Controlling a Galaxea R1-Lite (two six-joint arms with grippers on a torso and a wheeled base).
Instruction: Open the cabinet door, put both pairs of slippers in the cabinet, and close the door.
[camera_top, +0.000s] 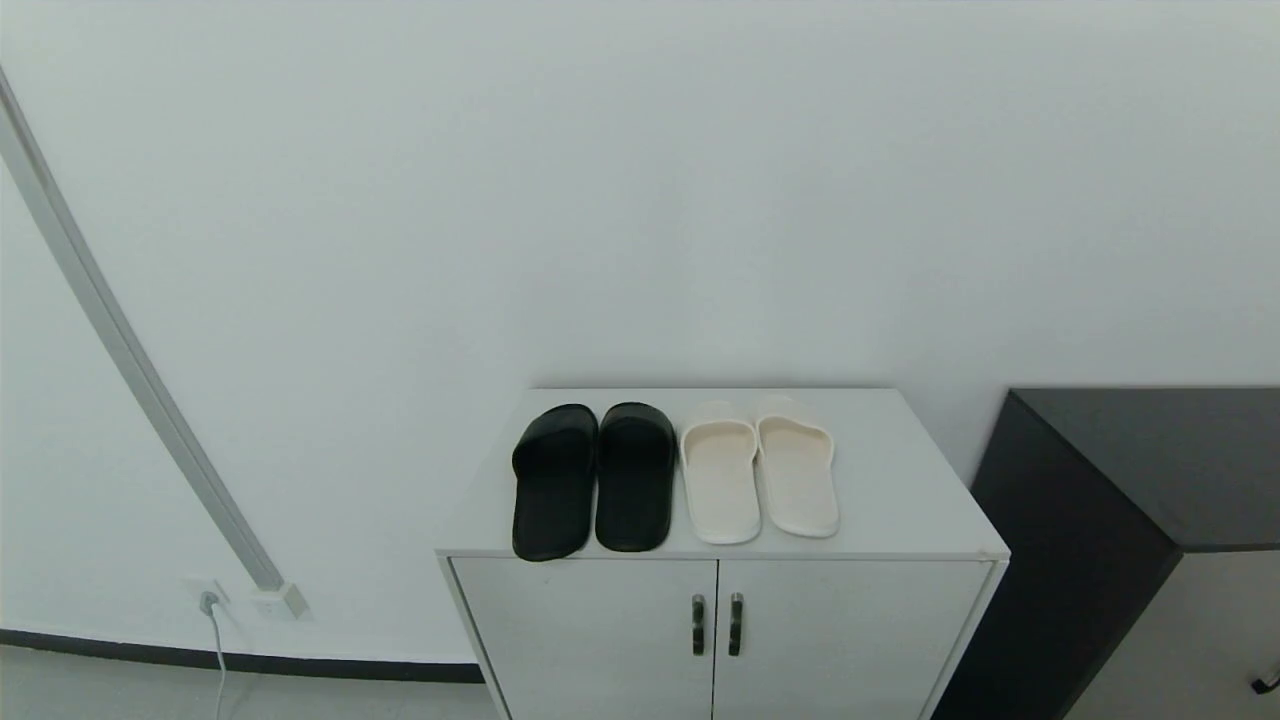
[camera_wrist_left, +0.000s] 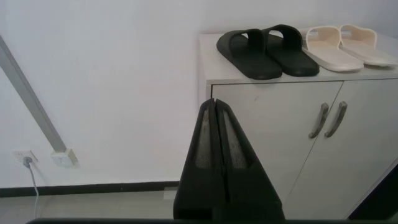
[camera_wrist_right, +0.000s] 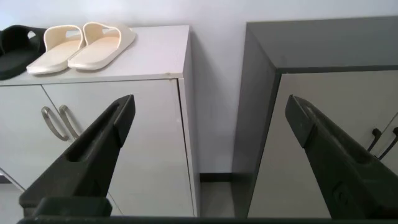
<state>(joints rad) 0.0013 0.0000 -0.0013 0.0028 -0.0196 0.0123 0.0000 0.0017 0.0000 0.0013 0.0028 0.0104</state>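
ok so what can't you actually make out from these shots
- Inside of the cabinet: hidden behind its shut doors in every view.
- Cabinet's lower part: cut off by the head view's bottom edge.
- Black slippers: mostly cut off at the right wrist view's edge.
- Small dark item in the head view's corner: too small and cut off to identify.

A plain white wall (camera_top: 640, 200) is crossed by a slanted grey cable duct (camera_top: 125, 340), run down to a socket (camera_top: 208, 598) where a cord (camera_top: 219, 640) is plugged in. A dark skirting (camera_top: 350, 667) is fitted above the pale floor (camera_top: 100, 692). A dark cabinet (camera_top: 1130, 500) is placed at the right.
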